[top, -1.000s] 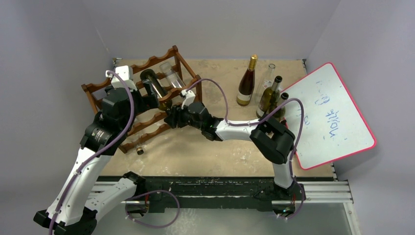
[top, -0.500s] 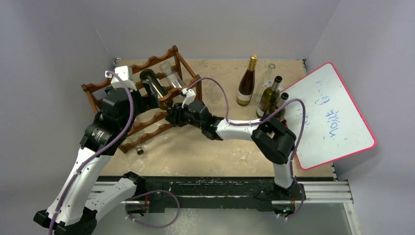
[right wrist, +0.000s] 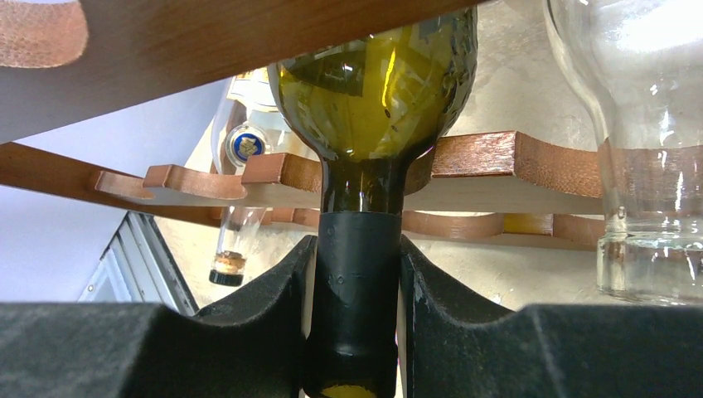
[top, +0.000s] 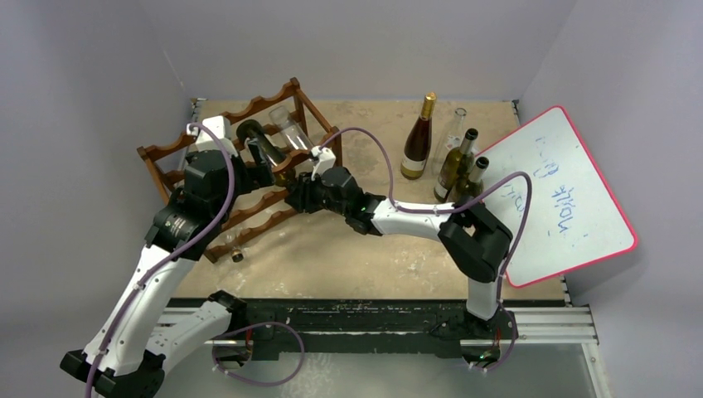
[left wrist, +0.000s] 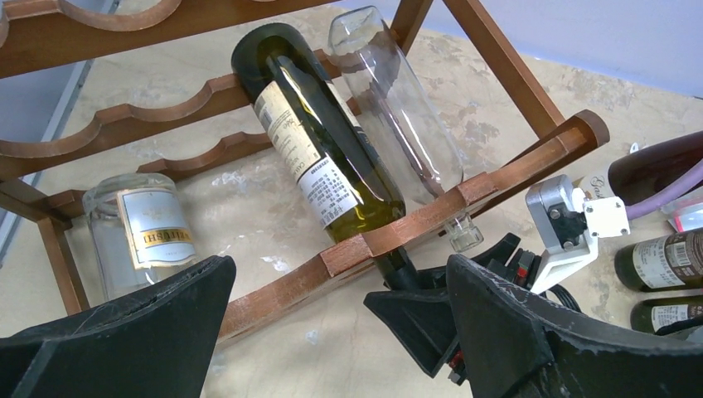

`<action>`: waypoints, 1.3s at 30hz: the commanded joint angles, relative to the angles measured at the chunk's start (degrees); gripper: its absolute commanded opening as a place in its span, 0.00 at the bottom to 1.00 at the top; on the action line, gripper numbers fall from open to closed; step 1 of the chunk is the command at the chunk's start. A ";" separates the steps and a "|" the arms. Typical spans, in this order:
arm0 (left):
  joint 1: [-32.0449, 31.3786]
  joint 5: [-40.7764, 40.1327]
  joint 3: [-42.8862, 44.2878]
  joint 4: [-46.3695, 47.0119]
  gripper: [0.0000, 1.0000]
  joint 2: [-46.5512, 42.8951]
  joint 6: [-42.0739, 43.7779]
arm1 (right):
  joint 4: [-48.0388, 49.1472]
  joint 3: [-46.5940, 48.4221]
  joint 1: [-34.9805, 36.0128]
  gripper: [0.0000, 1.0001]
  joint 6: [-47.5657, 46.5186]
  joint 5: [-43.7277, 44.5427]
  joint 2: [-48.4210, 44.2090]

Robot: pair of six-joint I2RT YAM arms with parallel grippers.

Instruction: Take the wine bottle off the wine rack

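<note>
**Grasp made, withdrawal pending.** Right gripper: jaws clamped on the neck of the dark green wine bottle. The bottle lies across the upper rails of the wine rack (clear bottle alongside), not yet lifted. Left gripper: jaws wide apart, holding nothing.

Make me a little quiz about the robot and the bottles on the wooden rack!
1. True or false: the right arm's fingers are shut on the neck of the green wine bottle.
2. What lies beside that bottle on the wine rack? A: a clear bottle. B: a cup. C: a book.
3. Fill the gap: the left arm's fingers are ____ and hold nothing.
Key: 1 true; 2 A; 3 open.
</note>
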 commanded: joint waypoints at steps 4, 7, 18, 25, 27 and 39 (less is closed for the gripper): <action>0.28 0.84 -0.58 2.71 1.00 0.24 -2.66 | 4.16 -1.89 1.44 0.00 0.62 -2.69 -6.31; 0.29 1.14 -1.45 3.34 1.00 0.44 -3.28 | 4.40 -2.30 1.98 0.00 0.66 -2.39 -6.96; 0.32 0.62 -7.74 6.87 1.00 0.27 -6.43 | 4.80 -4.65 4.12 0.00 1.69 0.23 -7.89; 0.34 -0.17 -11.95 8.82 1.00 0.37 -7.50 | 5.48 -7.30 4.94 0.00 1.87 -0.47 -9.69; 0.34 -0.16 -12.67 9.27 1.00 0.40 -7.41 | 5.16 -8.28 4.98 0.00 1.90 -0.68 -10.63; 0.34 -0.23 -14.22 10.86 1.00 2.33 -7.11 | 1.12 -13.59 5.05 0.00 0.78 -0.16 -16.71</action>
